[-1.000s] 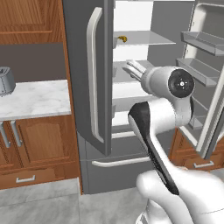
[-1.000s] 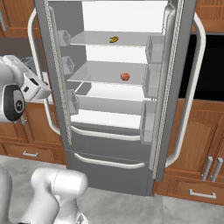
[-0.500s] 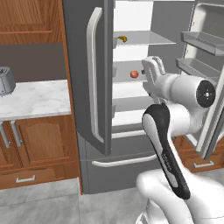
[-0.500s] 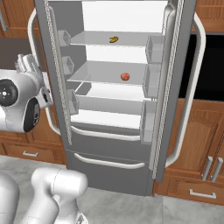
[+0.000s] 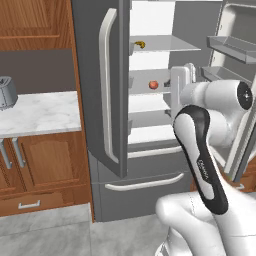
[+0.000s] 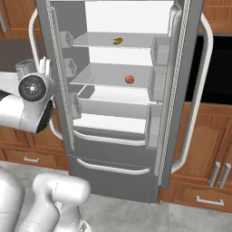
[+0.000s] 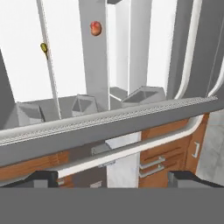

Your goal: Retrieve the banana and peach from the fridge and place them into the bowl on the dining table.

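The robot's pincer (image 5: 179,84) is spread wide and empty, raised before the open fridge (image 6: 118,149). The peach (image 6: 129,79) rests on the middle shelf, a banana (image 6: 118,41) above. Marble surface (image 5: 37,114) and wooden cabinets flank it.

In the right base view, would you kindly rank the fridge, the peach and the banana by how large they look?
1. The fridge, by far the largest.
2. The peach.
3. The banana: nearly the same as the peach, and on a higher shelf, so their order is unsure.

Banana (image 6: 118,41) shelved above peach (image 6: 129,79) in fridge (image 6: 136,149).
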